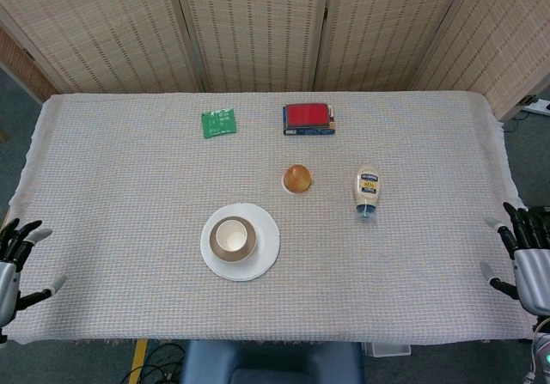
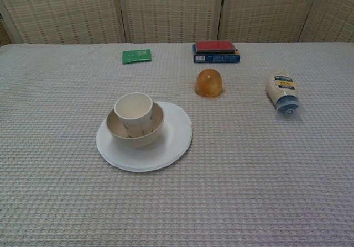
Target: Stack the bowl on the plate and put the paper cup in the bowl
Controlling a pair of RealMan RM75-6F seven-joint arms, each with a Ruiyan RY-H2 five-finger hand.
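- Plate (image 1: 263, 262), white, lower centre-left of the head view, flat on the woven cloth of the table (image 1: 129, 178).
- Bowl (image 2: 156, 125) sits on the plate, toward its left side.
- Paper cup (image 2: 133, 109) stands upright inside the bowl, rim above the bowl's edge.
- Left hand (image 1: 10, 264) at the lower left edge of the head view, over the table edge; fingers spread, holding nothing.
- Right hand (image 1: 526, 262) at the lower right edge, fingers apart, empty.
- Neither hand shows in the chest view.
- Orange dome (image 1: 297, 178) centre; squeeze bottle (image 1: 367, 190) lying right of it; green packet (image 1: 218, 123) and red-topped box (image 1: 308, 118) toward the top.
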